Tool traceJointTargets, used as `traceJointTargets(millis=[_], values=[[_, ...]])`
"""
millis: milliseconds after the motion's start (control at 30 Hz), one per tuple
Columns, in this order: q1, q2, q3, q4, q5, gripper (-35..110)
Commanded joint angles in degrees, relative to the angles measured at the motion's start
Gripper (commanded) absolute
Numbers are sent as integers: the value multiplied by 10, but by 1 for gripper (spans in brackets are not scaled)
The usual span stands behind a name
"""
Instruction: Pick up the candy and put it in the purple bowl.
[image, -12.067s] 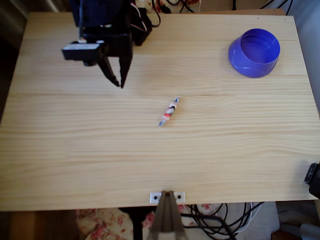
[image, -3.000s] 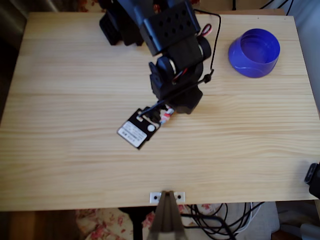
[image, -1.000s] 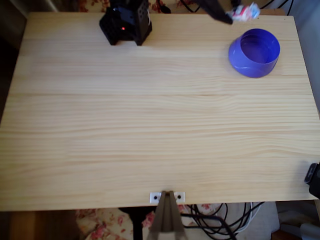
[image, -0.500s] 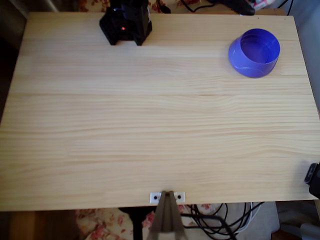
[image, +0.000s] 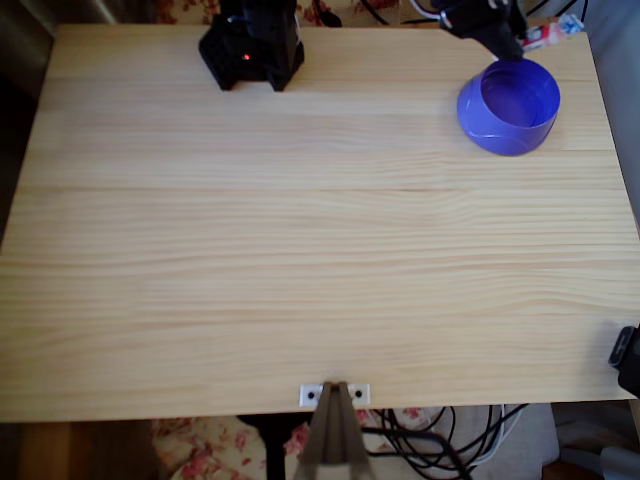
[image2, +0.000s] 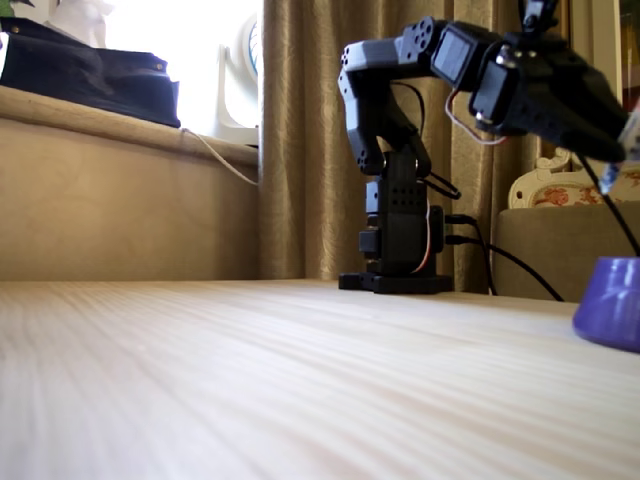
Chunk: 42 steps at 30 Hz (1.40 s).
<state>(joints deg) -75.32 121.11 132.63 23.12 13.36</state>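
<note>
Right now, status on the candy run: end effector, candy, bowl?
End effector shut on candy, raised near the bowl's far rim. Purple bowl waiting, no candy inside. Nothing in the way.

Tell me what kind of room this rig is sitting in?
Probably a living room at home, not a lab: long curtains, a fan on the windowsill, and a plain wooden table.

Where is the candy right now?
In the overhead view the candy is held in the hand at the top right, just above the purple bowl's far rim.
</note>
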Motion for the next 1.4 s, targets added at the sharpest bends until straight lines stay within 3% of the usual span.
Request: traceJointTargets(millis=[0, 567, 933, 1133, 1267, 1367], values=[[-15, -16, -91, -4, 2, -1], [-34, -130, -183, -3, 31, 5], [-12, -118, -182, 29, 44, 18], [-3, -108, -179, 38, 47, 17], [10, -93, -175, 41, 62, 0], [31, -65, -165, 55, 53, 0]])
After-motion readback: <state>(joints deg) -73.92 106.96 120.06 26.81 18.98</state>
